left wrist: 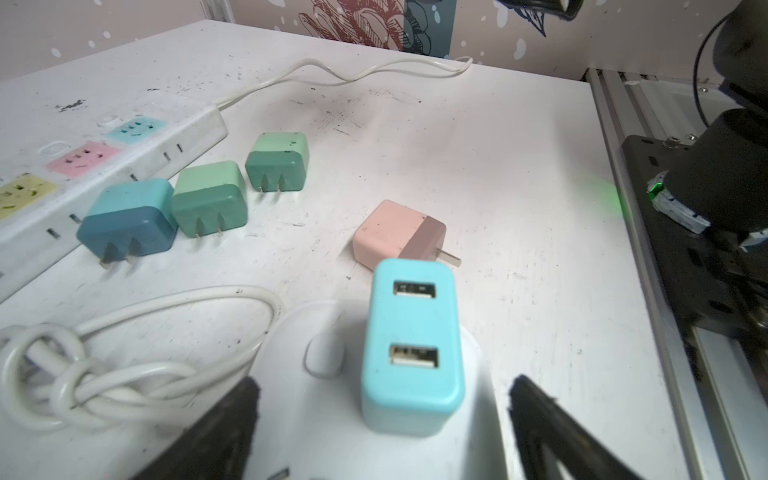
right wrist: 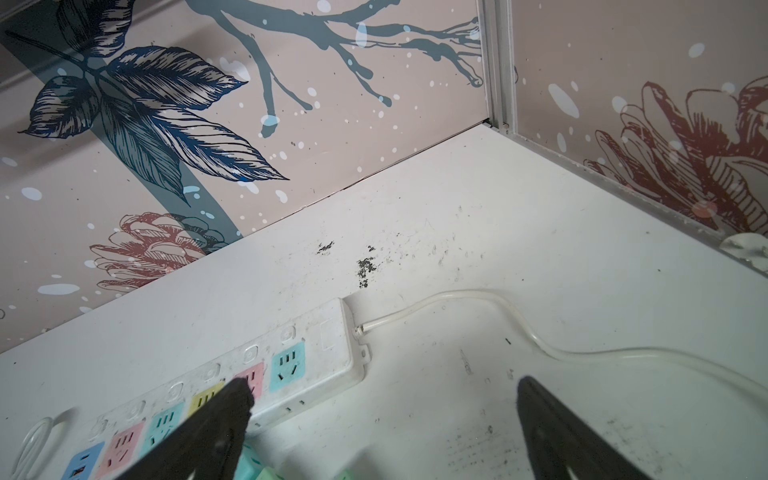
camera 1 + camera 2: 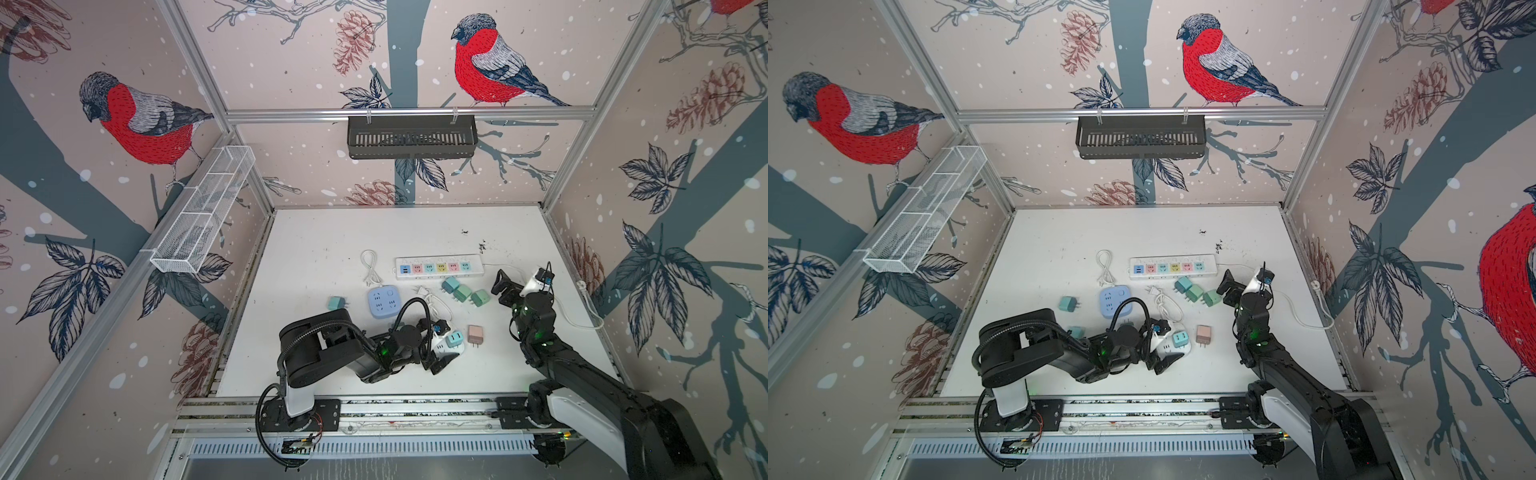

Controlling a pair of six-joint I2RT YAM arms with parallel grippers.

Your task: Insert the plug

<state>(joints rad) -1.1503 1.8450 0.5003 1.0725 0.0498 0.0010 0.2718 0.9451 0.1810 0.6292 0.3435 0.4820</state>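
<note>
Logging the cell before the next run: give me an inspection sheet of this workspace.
Surface: white tabletop, black scuff marks.
Job's things: light blue two-port charger plug stands upright on the white rounded socket block.
Clutter: long white power strip; three teal-green chargers beside it; pink charger; blue square socket cube.
End effectors: left end effector open, astride the plug, not touching; right end effector open, near the strip's cord end.
Cables: strip's white cord trails rightward; knotted white cable bundle.
Surroundings: bird-print walls; black basket; white mesh basket.
</note>
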